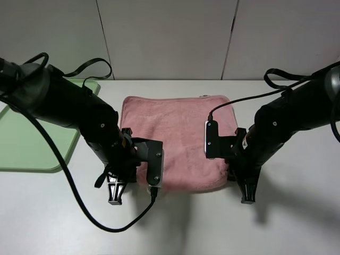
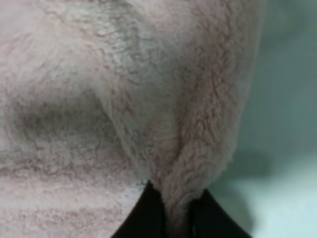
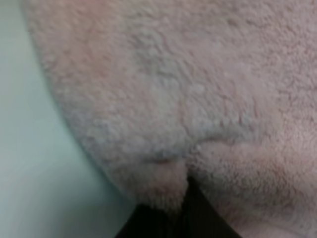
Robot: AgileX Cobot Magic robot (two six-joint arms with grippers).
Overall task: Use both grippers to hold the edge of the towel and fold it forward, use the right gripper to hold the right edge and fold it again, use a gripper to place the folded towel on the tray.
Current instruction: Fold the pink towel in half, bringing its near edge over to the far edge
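The white table [image 1: 297, 223] carries a dusty-pink terry towel [image 1: 175, 127] at its middle (near edge bunched). A light-green tray [image 1: 26, 143] lies apart from it, on the left arm's side.

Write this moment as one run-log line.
left gripper shut on towel; right gripper shut on towel; towel spread on table; tray apart from towel

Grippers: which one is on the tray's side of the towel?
The left gripper: the green tray lies beside its arm. The right gripper is across the towel, far from it.
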